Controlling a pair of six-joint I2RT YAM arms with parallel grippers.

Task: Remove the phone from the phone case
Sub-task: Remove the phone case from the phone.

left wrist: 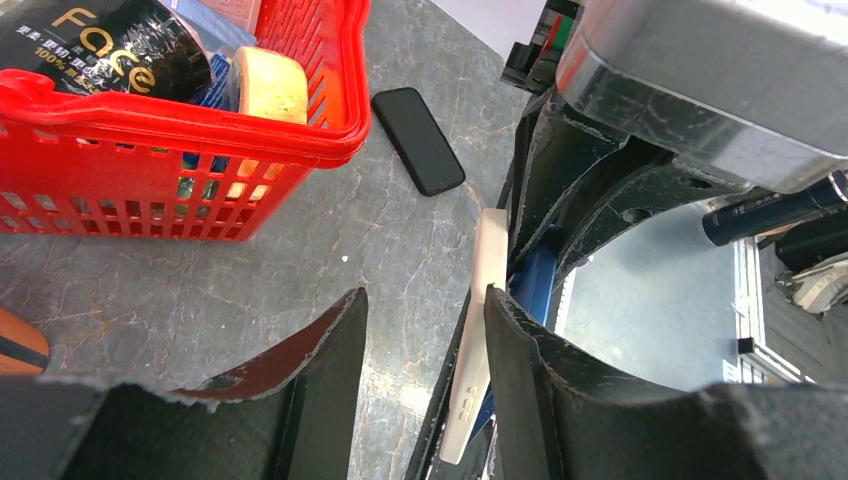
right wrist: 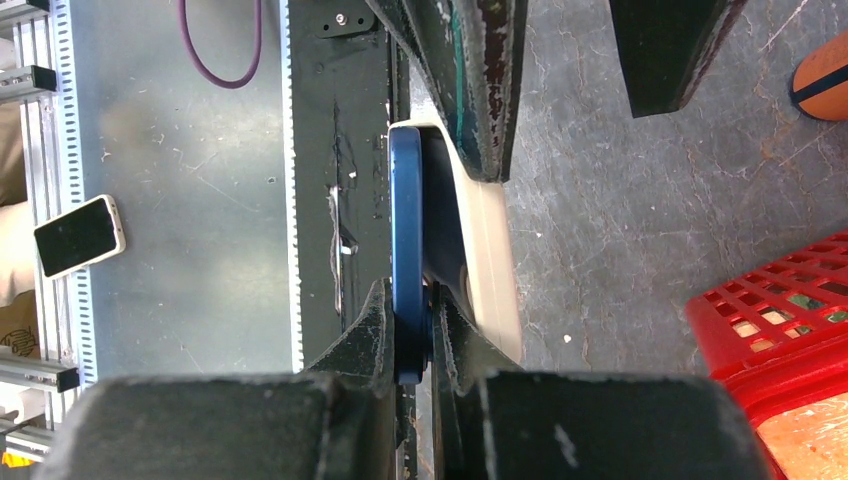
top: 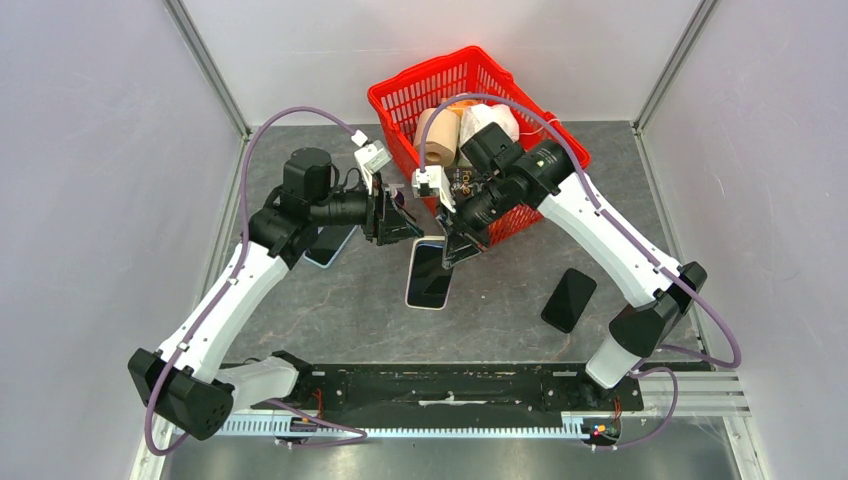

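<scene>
The right gripper (right wrist: 410, 335) was pinched on the blue phone's (right wrist: 407, 220) near end. The phone's long axis ran straight out from it toward the front of the desk. The left gripper's jaws were spread, one finger against the white phone case (right wrist: 490, 250), which gaped away alongside the phone, over the desk (right wrist: 620, 220).

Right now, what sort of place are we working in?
Probably a lab robot cell rather than a home: plain white panel walls set in metal framing, a grey stone-look table, and a red basket of assorted props.
</scene>
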